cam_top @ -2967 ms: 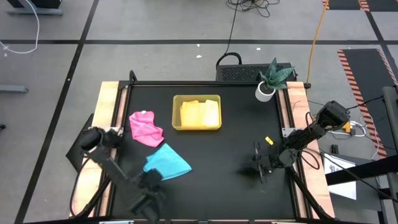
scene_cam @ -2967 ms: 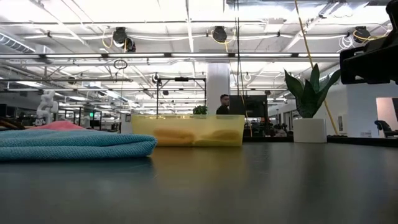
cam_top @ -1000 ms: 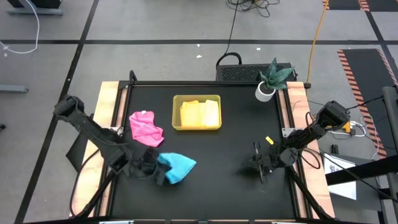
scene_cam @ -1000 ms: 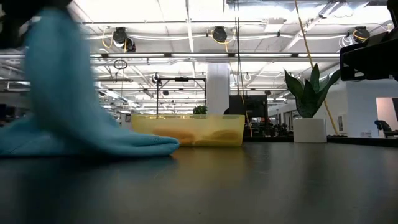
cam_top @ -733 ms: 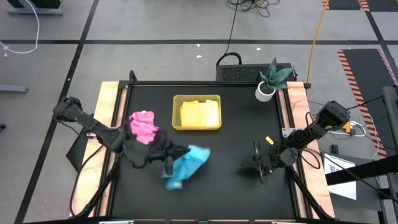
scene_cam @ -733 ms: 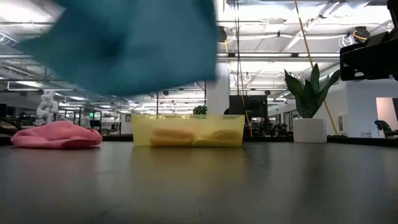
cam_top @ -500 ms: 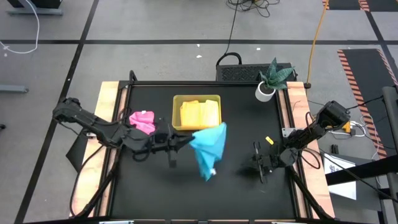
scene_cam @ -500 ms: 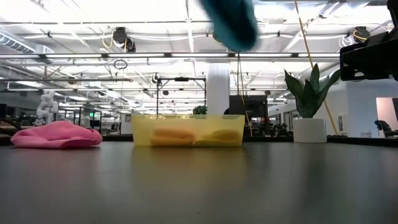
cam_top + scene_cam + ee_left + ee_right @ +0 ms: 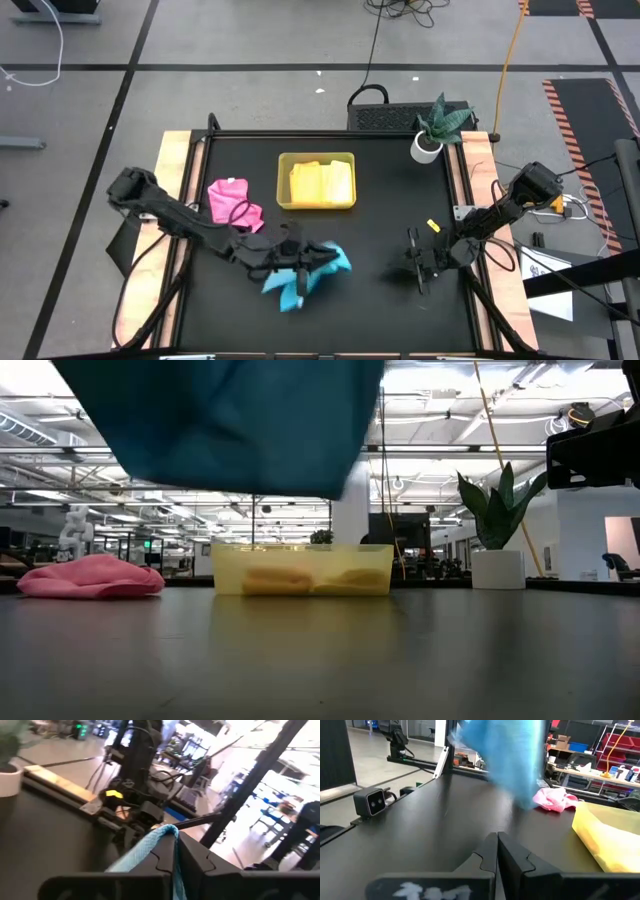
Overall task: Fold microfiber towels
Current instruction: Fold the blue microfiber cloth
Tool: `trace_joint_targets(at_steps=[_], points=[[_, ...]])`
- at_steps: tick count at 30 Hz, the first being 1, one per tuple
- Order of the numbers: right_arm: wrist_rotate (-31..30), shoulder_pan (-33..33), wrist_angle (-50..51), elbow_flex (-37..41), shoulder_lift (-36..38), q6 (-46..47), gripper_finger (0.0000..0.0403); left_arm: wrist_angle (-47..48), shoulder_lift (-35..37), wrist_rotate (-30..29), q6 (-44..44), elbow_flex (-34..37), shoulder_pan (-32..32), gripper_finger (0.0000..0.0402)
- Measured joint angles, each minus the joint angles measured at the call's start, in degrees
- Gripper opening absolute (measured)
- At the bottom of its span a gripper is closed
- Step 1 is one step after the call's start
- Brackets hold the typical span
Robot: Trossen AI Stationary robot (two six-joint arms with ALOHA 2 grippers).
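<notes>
While the right claw [image 9: 413,262] rests closed, the left claw [image 9: 300,262] pinches the blue towel [image 9: 322,262] aloft

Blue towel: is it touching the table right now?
Apart. In the low view the blue towel hangs at the top of the frame, with open background between its lower edge and the table. The left gripper is pinching it.

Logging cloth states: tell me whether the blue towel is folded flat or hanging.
Hanging. The left gripper is shut on the sky blue towel, which dangles bunched above the table in the low view, unfolded.
</notes>
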State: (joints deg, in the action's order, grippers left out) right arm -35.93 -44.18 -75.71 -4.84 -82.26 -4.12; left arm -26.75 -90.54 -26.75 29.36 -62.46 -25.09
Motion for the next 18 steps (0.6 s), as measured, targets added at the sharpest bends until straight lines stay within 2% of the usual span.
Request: trace_joint_targets(at_steps=[4,8,10,13,18], points=[[0.0,0.0,-0.1,0.0,0.0,0.3,0.0004,-1.7,-2.0,1.2,-4.3,0.0,0.2,0.0026],[0.0,0.0,0.1,0.0,0.0,0.6,0.0004,6.3,-3.7,0.2,-4.0,0.0,1.4,0.0032],[0.0,0.0,0.2,0.0,0.0,1.5,0.0004,10.9,-5.0,0.1,-2.3,0.1,2.4,0.0047],[0.0,0.0,0.5,0.0,0.0,2.3,0.0004,14.9,-6.8,-0.1,0.6,0.0,4.1,0.0091],[0.0,0.0,0.5,0.0,0.0,2.4,0.0004,19.2,-7.8,0.9,2.7,0.1,7.1,0.0187]])
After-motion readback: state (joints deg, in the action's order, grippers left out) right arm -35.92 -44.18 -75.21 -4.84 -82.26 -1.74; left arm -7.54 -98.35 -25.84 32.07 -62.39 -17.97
